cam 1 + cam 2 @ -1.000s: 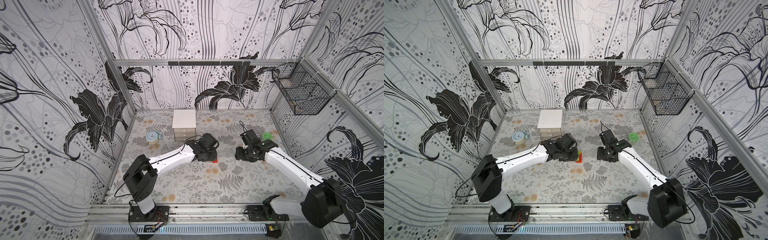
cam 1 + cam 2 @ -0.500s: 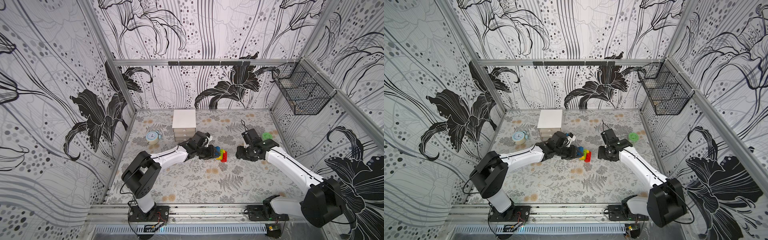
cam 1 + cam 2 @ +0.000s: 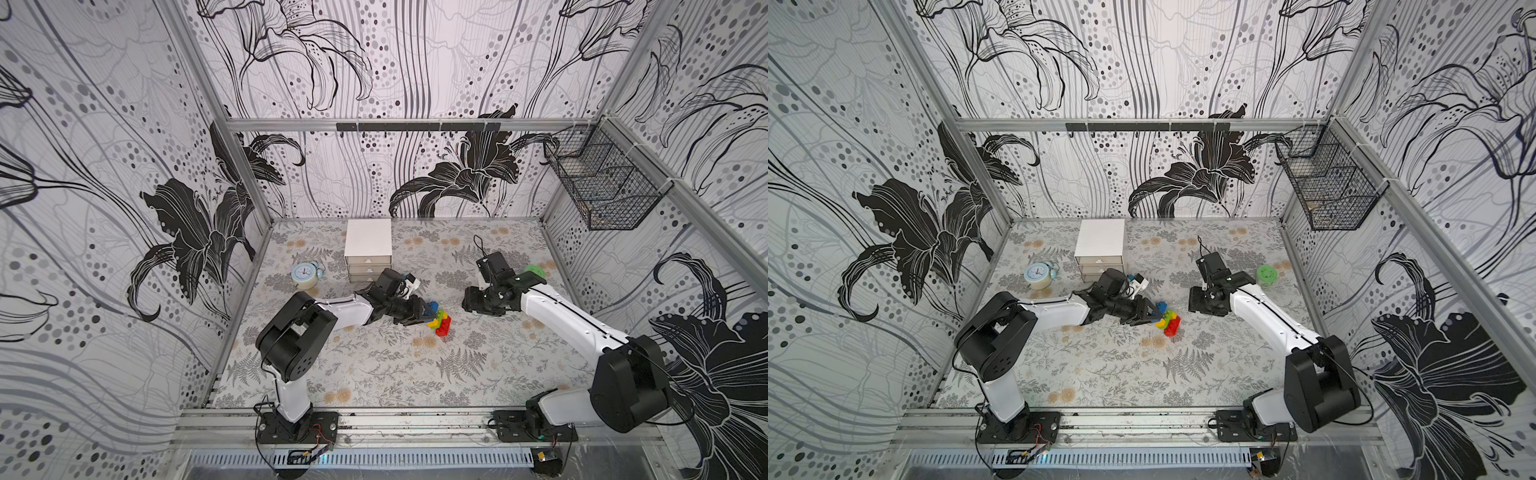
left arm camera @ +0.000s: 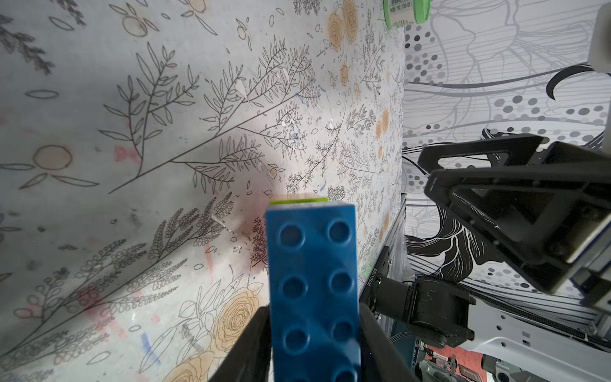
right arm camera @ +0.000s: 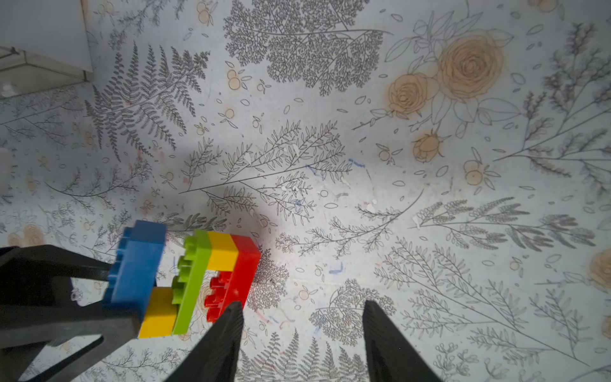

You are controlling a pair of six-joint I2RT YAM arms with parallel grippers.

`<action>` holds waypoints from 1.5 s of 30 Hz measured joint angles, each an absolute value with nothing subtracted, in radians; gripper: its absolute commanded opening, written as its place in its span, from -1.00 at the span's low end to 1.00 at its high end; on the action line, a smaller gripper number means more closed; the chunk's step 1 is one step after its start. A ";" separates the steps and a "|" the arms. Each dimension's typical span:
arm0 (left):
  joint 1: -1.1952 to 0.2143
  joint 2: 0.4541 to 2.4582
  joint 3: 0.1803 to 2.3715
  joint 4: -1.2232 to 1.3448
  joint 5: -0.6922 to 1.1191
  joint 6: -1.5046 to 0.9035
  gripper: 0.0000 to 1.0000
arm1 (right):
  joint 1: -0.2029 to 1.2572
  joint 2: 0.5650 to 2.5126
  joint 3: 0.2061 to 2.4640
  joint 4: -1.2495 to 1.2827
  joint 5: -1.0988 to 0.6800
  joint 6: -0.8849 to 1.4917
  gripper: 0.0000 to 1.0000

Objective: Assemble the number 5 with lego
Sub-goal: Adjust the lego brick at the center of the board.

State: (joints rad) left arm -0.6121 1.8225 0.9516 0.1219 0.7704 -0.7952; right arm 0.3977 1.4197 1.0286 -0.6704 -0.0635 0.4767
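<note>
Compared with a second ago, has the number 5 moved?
Yes, slightly: the number 5 now lies a little farther from the white drawer box, toward the right gripper.

The 5 (image 3: 439,321) is at the middle of the desk (image 3: 374,374), one end brick (image 4: 312,291) between my left jaws; my right jaws stand just right of it, apart. Behind it sits the box (image 3: 368,241), the clock (image 3: 304,275) left of that. The jar (image 3: 534,271) is far right, behind my right arm (image 3: 561,316). A basket (image 3: 606,199) hangs on the right wall.
</note>
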 measured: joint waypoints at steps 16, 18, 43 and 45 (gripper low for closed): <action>-0.513 1.859 0.886 0.190 0.807 -0.793 0.22 | 0.398 1.522 1.072 -0.596 -0.157 0.447 0.24; -0.498 1.855 0.881 0.181 0.803 -0.786 0.23 | 0.398 1.536 1.071 -0.577 -0.187 0.440 0.26; -0.470 1.630 0.796 -0.055 0.611 -0.723 0.22 | 0.562 1.654 1.000 -0.459 -0.355 0.418 0.24; -0.470 1.611 0.785 -0.070 0.597 -0.721 0.22 | 0.581 1.654 0.998 -0.460 -0.356 0.418 0.23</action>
State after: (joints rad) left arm -0.4698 1.6112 0.7853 -0.0700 0.5968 -0.7212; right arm 0.5812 1.6539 0.9981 -0.4603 -0.3557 0.4183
